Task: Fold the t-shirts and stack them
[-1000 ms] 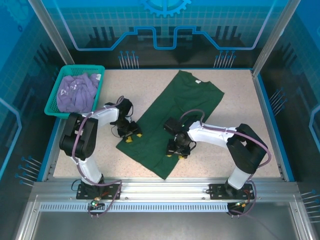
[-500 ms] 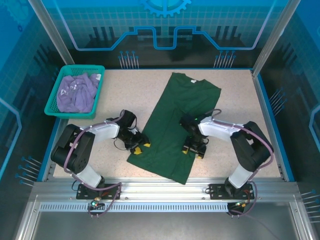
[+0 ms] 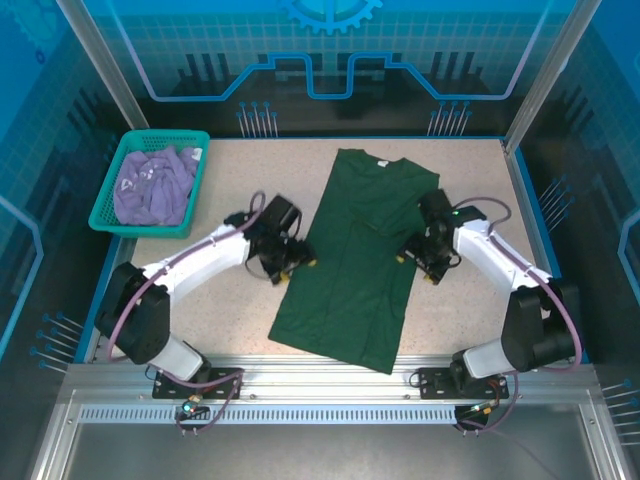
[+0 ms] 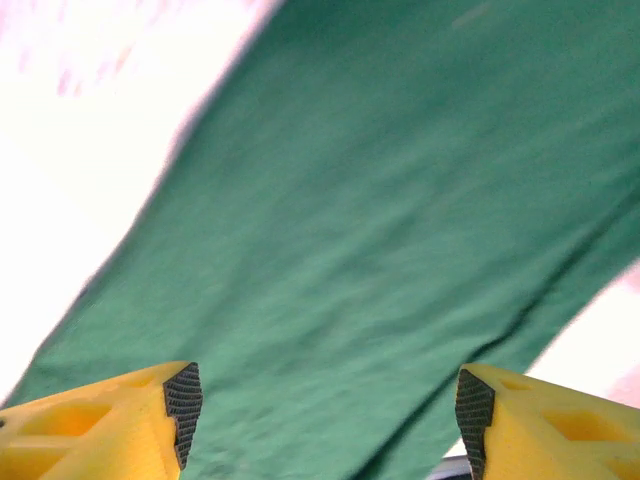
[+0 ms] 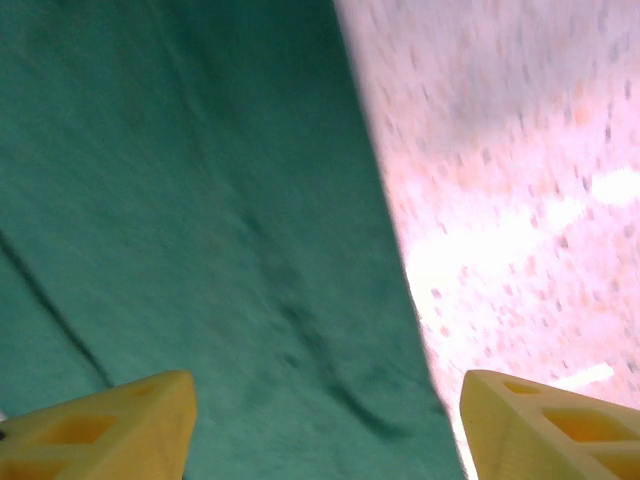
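Top external: I am seeing the green t-shirt (image 3: 355,270) lying part-folded lengthwise. The left gripper (image 3: 300,266) at nine o'clock and the right gripper (image 3: 415,265) at three are both released and empty. The purple t-shirt (image 3: 150,185) is waiting unfolded.

Overhead feed comes in sharp and evenly lit from above. The speckled desk (image 3: 450,310) reads bright, with just soft, short shadows under the arms. My left wrist feed is smeared with motion blur, and the desk beside the dark green t-shirt (image 4: 380,250) blows out to white. The left tool (image 4: 322,415) looks crisper at the bottom edge. Right wrist feed is blurred too, with glare streaking the desk.
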Tool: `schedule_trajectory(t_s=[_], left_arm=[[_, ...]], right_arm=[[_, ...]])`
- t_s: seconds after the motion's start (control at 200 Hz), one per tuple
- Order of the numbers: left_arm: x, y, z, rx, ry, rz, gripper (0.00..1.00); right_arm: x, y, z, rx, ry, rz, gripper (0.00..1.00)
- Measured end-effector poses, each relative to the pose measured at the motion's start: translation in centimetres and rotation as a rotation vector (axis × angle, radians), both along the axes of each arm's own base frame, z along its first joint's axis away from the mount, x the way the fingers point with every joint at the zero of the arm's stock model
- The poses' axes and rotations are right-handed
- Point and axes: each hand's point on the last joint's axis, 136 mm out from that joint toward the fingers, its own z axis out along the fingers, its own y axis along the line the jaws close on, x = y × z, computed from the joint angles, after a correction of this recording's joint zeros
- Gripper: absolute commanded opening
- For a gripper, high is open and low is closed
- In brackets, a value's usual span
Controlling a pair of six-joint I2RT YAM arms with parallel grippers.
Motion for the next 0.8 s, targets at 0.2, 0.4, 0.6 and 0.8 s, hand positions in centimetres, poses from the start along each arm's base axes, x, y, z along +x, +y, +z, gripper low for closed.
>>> schedule_trajectory(t_s=[0.2,0.4,0.6,0.8], left_arm=[[10.6,-4.3,5.2,-0.009,-0.236,-0.098,0.51],[18.6,-7.3,-0.9,0.020,-0.238,-0.198,0.51],[20.1,-5.9,-7.5,0.037,-0.136,-0.219,0.51],[21.6,-3.0,-8.3,0.023,-0.122,-0.178,0.57]], right_arm=[[9.4,-0.5,1.3,0.004,-0.078,-0.017,0.61],[19.9,-0.1,-1.2,-0.073,-0.098,0.022,0.58],[24.7,0.1,-6.3,-0.174,-0.043,0.107,0.58],[27.1,2.9,-7.1,-0.171,-0.081,0.221,0.59]])
